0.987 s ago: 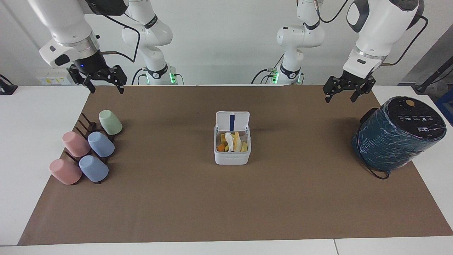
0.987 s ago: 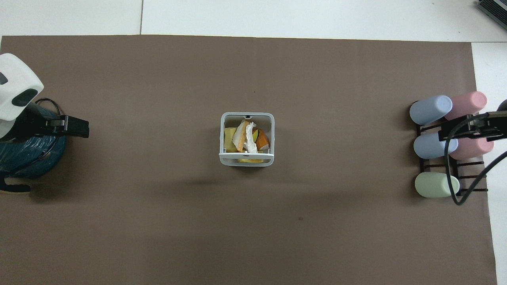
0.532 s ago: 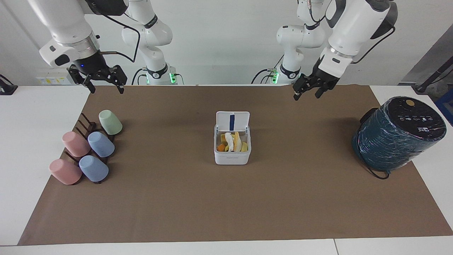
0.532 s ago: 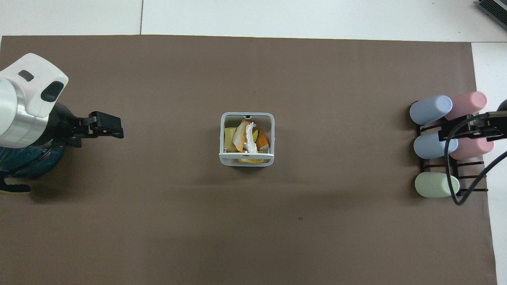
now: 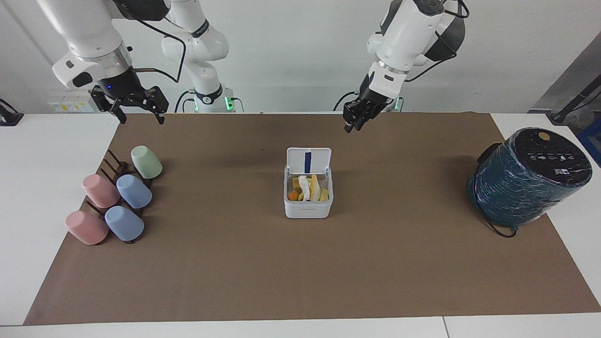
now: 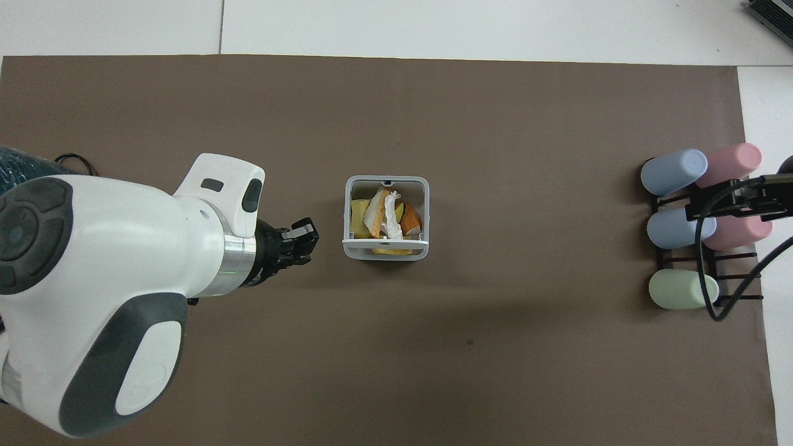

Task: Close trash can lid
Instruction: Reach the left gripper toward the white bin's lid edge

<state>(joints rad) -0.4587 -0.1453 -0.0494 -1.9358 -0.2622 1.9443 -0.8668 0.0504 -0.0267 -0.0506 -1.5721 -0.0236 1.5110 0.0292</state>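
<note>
The small white trash can (image 5: 307,207) stands mid-mat with food scraps and tissue in it; the overhead view shows its rim (image 6: 346,210). Its lid (image 5: 308,161) stands upright on the side nearer the robots, blue strip showing; from above it shows edge-on (image 6: 385,249). My left gripper (image 5: 353,123) is nearly shut and empty, up in the air over the mat beside the can, toward the left arm's end (image 6: 305,239), apart from the lid. My right gripper (image 5: 138,111) is open and waits over the cup rack (image 6: 737,201).
A dark rack with several pastel cups (image 5: 117,197) lies at the right arm's end of the mat (image 6: 681,229). A large dark teal cylinder with a black top (image 5: 528,176) stands at the left arm's end; only its edge (image 6: 25,164) shows from above.
My left arm has swung from over the teal cylinder toward the middle, and its gripper has turned and now hangs beside the trash can. The right arm, can and lid have not moved.
</note>
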